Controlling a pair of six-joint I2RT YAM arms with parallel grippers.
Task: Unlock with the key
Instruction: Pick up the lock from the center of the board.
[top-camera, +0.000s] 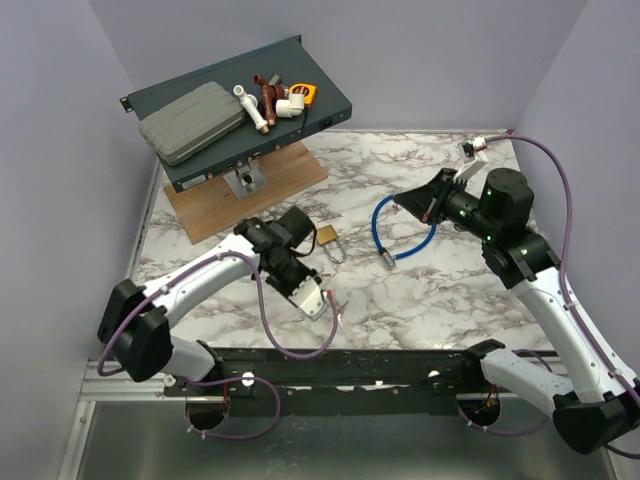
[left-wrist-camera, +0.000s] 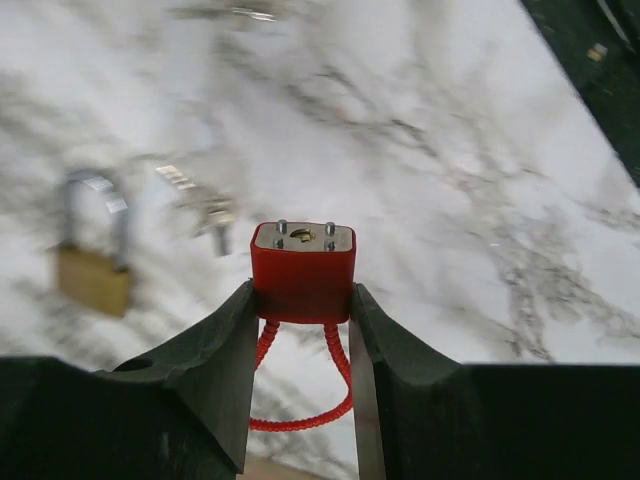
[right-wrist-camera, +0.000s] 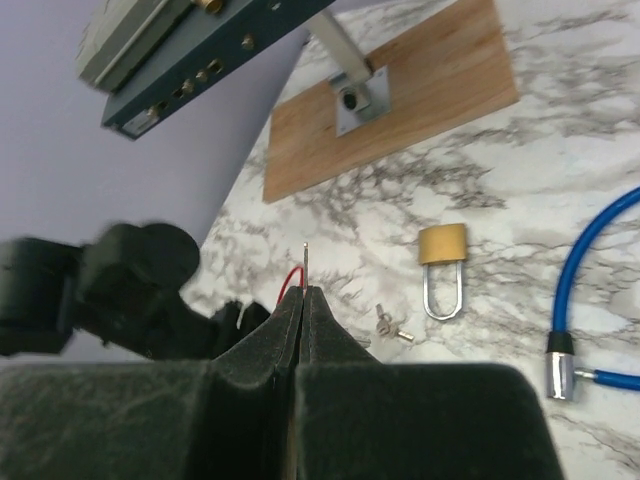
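Held: thin silver-grey metal key (right-wrist-camera: 305, 262), edge-on in right gripper (right-wrist-camera: 305, 293).
Right jaws pressed together on the key, its tip standing out just past the fingertips. Left gripper (left-wrist-camera: 302, 305) narrow, clamped on both sides of small red padlock with red cable loop (left-wrist-camera: 303, 268), keyhole face outward. Brass padlock with silver shackle (right-wrist-camera: 443, 260) and loose small keys (right-wrist-camera: 390, 325) lie on white marble tabletop (right-wrist-camera: 520, 200).

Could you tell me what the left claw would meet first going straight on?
Probably the marble tabletop: beyond the red padlock in the left claw nothing else lies ahead, though depth is unclear.
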